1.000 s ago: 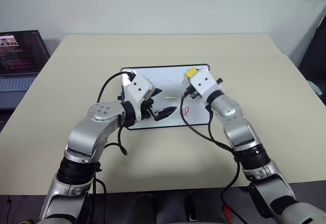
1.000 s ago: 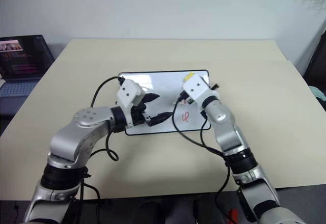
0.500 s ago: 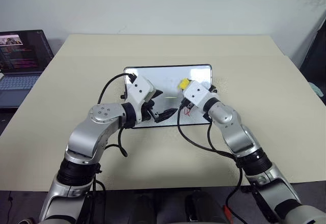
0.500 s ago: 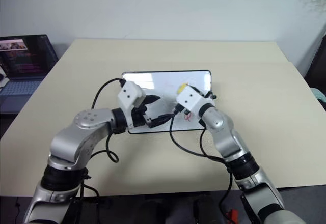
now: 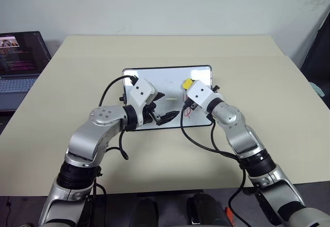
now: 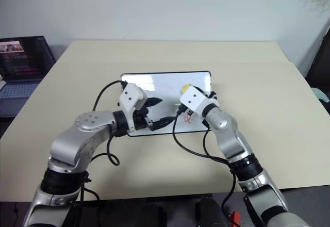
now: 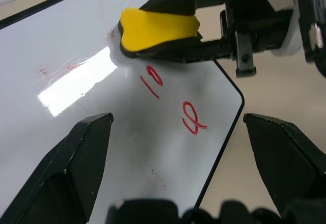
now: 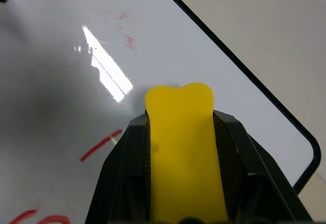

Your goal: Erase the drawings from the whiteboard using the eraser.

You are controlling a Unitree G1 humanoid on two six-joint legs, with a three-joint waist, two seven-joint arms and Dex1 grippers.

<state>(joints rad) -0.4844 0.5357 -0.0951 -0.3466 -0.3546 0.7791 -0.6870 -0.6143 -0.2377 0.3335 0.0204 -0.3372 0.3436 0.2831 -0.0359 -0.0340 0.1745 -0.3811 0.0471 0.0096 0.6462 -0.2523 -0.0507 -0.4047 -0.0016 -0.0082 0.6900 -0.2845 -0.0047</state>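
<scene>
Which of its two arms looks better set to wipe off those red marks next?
The right. Its gripper is shut on the eraser, resting on the whiteboard just beside the drawings. The left gripper hangs open and empty over the board.

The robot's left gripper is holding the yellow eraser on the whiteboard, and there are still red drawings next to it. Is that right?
Not quite. The right gripper holds the eraser, not the left one. The right wrist view shows its two fingers shut on it. The left gripper is open and holds nothing, as the left wrist view shows. The rest is right: the eraser is on the whiteboard, with red drawings beside it.
</scene>
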